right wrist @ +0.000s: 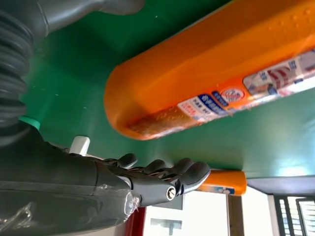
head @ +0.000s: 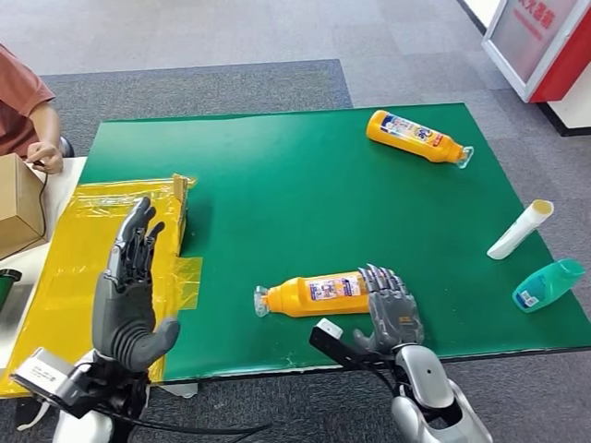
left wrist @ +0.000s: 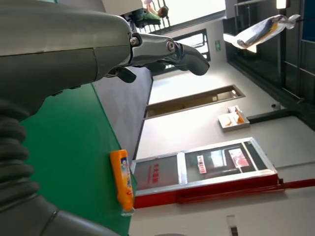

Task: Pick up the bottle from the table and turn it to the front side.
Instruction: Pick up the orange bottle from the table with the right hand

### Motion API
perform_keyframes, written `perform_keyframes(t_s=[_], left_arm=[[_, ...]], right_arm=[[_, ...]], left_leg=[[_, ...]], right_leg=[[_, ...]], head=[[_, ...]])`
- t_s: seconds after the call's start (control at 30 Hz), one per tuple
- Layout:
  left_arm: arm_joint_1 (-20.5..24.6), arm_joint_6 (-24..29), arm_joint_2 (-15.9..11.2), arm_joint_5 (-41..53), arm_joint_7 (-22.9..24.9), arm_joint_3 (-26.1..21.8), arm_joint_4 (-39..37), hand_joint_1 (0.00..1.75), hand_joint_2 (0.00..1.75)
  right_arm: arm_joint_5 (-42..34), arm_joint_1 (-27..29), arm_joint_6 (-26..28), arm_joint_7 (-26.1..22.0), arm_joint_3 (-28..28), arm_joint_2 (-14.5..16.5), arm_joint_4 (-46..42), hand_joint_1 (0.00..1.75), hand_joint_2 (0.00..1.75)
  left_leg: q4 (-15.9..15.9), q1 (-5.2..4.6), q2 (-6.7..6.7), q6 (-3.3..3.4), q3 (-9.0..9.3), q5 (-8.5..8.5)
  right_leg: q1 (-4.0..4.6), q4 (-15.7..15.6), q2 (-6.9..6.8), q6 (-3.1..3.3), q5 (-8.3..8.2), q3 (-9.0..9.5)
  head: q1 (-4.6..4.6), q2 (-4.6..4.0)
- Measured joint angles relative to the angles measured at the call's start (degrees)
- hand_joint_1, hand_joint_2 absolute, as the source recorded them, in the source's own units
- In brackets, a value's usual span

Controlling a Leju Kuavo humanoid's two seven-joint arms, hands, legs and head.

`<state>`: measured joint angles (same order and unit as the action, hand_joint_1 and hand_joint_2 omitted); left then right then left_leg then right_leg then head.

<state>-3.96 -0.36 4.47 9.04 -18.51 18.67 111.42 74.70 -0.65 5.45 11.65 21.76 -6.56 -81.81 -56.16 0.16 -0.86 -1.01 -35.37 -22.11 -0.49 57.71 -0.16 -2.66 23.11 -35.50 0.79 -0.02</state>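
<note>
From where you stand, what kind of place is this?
Probably an indoor test or demonstration space, not a home: a green mat with orange bottles laid out on it, grey carpet and floor around, and a red-and-white display stand nearby.

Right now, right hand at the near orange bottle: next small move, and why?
Probably curl the fingers around the near orange bottle's base. The right hand sits at that end with fingers spread, nothing gripped, and the bottle lies flat on the green mat. The left hand is open, off to the side.
</note>
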Motion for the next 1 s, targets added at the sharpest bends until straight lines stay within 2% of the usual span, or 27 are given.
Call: perform_keyframes(t_s=[0.13, 0.27, 0.4, 0.87, 0.93, 1.0], left_arm=[[1.03, -0.16, 0.04, -0.37, 0.26, 0.36, -0.11, 0.0, 0.0], [1.88, -1.37, -0.05, -1.48, 1.67, 0.83, -0.52, 0.0, 1.75], [2.08, -2.75, -0.2, -2.49, 1.95, 1.19, -1.01, 0.0, 1.75], [1.5, -7.53, -0.54, -8.67, 2.27, 2.75, -3.34, 0.0, 1.75], [1.04, -7.89, -0.54, -9.08, 2.31, 2.77, -3.93, 0.0, 1.75], [0.74, -8.26, -0.54, -9.52, 2.31, 2.77, -4.32, 0.0, 1.75]], right_arm=[[1.29, -1.61, 0.19, 0.63, 0.55, 0.36, 3.66, 0.0, 1.75], [9.57, -3.94, 2.08, 4.25, 1.28, 0.4, 8.45, 0.0, 1.75], [14.7, -7.2, 5.48, 7.66, 2.35, 0.41, 14.76, 0.0, 1.75], [15.51, -16.35, 6.85, 16.65, 13.3, -0.73, 25.89, 0.0, 1.75], [15.57, -17.13, 6.79, 16.71, 14.79, -0.81, 26.94, 0.38, 1.75], [15.61, -17.91, 6.42, 16.15, 16.0, -0.85, 27.96, 1.25, 1.75]], left_leg=[[0.0, 0.0, 0.0, 0.0, -0.02, -0.01], [0.0, 0.0, 0.0, 0.01, -0.02, -0.02], [0.0, 0.0, -0.01, 0.0, -0.01, -0.02], [0.0, 0.0, -0.01, 0.01, 0.04, 0.03], [0.0, 0.0, -0.02, 0.01, 0.05, 0.03], [0.0, 0.0, -0.03, 0.0, 0.06, 0.03]], right_leg=[[0.0, 0.0, 0.0, -0.01, 0.01, -0.01], [0.0, 0.0, 0.0, -0.01, 0.01, -0.01], [0.0, 0.0, 0.01, -0.01, 0.0, -0.01], [0.0, -0.01, 0.02, -0.01, -0.11, 0.02], [0.0, -0.01, 0.03, 0.0, -0.12, 0.02], [0.0, -0.01, 0.03, 0.01, -0.13, 0.02]], head=[[0.01, 0.0], [0.01, 0.0], [0.01, 0.0], [0.01, 0.0], [0.0, 0.0], [0.0, 0.0]])
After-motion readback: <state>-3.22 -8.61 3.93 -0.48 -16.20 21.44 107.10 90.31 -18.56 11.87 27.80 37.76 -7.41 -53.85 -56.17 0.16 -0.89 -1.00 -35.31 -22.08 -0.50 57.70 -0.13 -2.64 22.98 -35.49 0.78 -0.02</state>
